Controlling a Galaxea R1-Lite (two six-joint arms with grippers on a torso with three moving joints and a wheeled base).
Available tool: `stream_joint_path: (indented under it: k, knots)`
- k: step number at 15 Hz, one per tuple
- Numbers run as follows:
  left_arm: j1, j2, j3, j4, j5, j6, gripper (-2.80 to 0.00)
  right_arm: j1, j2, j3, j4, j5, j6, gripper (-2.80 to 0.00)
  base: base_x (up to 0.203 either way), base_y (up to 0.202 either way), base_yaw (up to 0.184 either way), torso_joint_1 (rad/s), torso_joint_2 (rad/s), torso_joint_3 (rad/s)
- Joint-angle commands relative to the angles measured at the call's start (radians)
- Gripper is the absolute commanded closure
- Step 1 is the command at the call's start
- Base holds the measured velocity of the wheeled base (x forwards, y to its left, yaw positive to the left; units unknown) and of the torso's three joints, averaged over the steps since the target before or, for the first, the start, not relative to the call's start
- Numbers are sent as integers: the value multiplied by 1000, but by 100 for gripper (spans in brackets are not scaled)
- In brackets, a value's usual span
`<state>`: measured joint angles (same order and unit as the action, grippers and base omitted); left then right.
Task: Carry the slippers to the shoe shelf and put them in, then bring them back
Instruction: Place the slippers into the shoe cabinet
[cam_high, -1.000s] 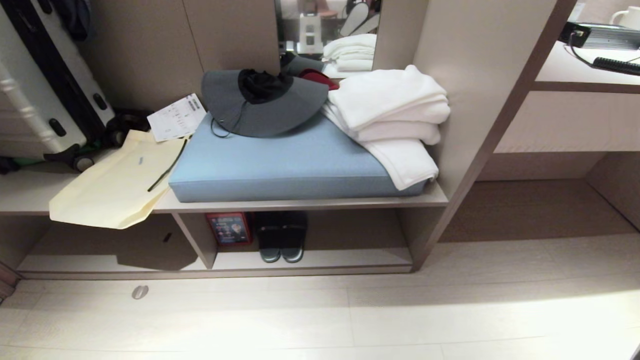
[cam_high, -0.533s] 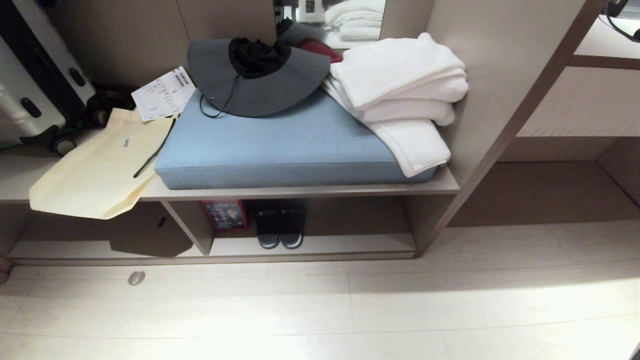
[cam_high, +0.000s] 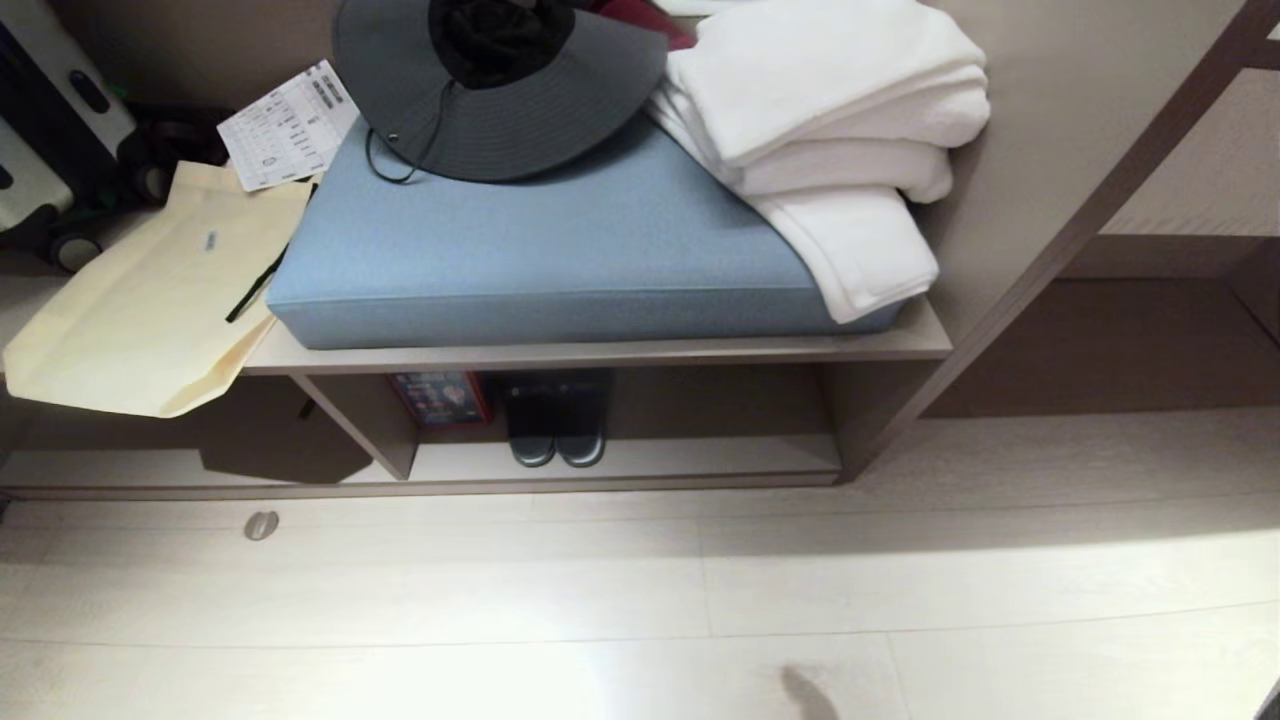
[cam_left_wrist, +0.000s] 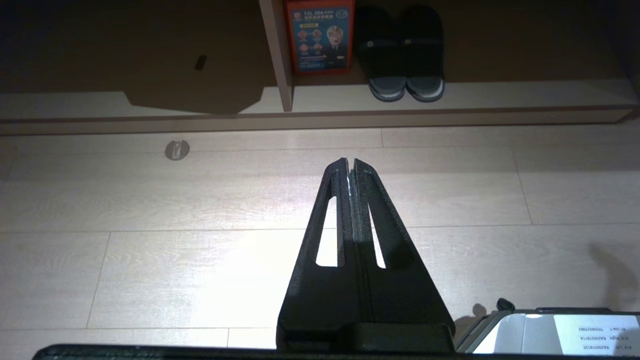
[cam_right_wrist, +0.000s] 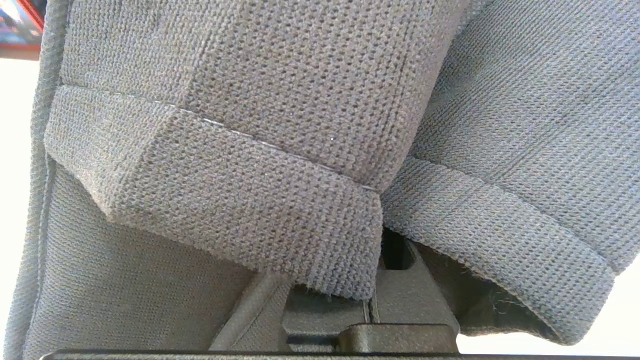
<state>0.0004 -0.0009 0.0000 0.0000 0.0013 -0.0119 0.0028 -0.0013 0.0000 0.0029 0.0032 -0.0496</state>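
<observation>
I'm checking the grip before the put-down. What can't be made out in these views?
- Right wrist view: the right hand is buried under the grey slippers; its fingertips are covered.
- Head view: neither hand shows.
- Head view: the shoe shelf back is dark.
- Left wrist view: the red card print is too small.

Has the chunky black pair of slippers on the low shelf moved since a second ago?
No. The black pair of slippers keeps its spot beside the red box; the whole view shifted because the camera moved.

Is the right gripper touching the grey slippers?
Touching. The right wrist view shows the right gripper shut on the slippers, fabric pinched between its jaws.
</observation>
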Motion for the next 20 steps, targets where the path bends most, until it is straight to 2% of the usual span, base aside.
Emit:
stream_joint_path:
  k: [1, 20]
  knots:
    - [0, 1, 0, 0, 0, 0, 0, 0, 0, 0, 0, 0, -1, 0, 0, 0, 0, 3, 6, -184]
    - [1, 1, 0, 0, 0, 0, 0, 0, 0, 0, 0, 0, -1, 0, 0, 0, 0, 2, 2, -197]
